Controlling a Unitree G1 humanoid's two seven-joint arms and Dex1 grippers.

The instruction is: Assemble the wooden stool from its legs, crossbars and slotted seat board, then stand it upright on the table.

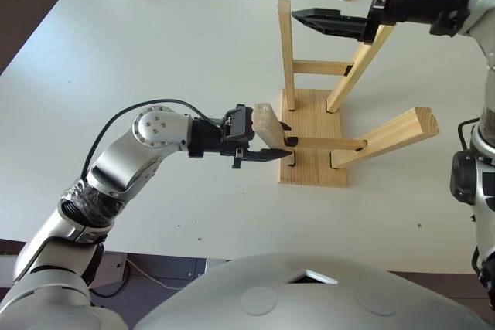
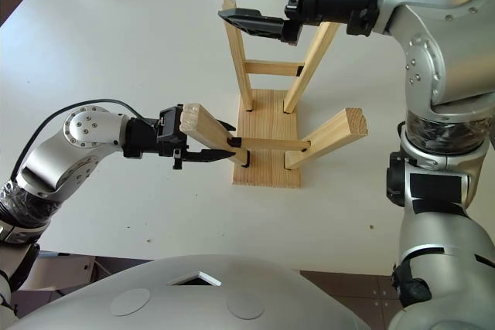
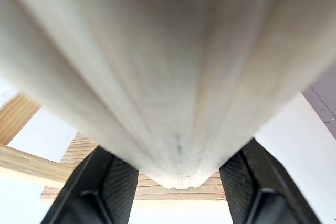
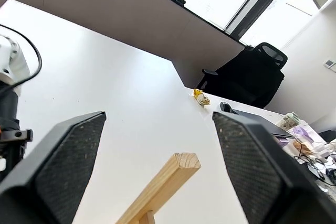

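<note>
Four legs [image 1: 352, 75] rise from the seat board [image 1: 313, 179], which lies flat on the worktop [image 1: 155, 75], so the stool sits upside down and is not yet stood upright. The near pair splays outward: the near-left leg [image 1: 265, 120] and near-right leg [image 1: 402, 130] lean away from each other, joined low down by a crossbar [image 1: 329, 144]. The left tool [image 1: 278, 141] is closed around the near-left leg about midway up. The right tool [image 1: 303, 17] is spread wide with nothing in it, just beside the top of the far-left leg [image 1: 286, 44]. Nothing pins the board, so a sideways push from the left tool would likely slide the whole piece, lever the leaning leg out of its slot, or pull the crossbar free. A stray nudge from the right tool could rock the far frame. In the left wrist view the leg runs between both fingers [image 3: 110, 187] with the board beyond, confirming the grip, while the head views reveal the lean. From the right wrist view the pads [image 4: 68, 171] stand well apart over a leg's end, whereas side-on from the head that gap is hard to judge.
</note>
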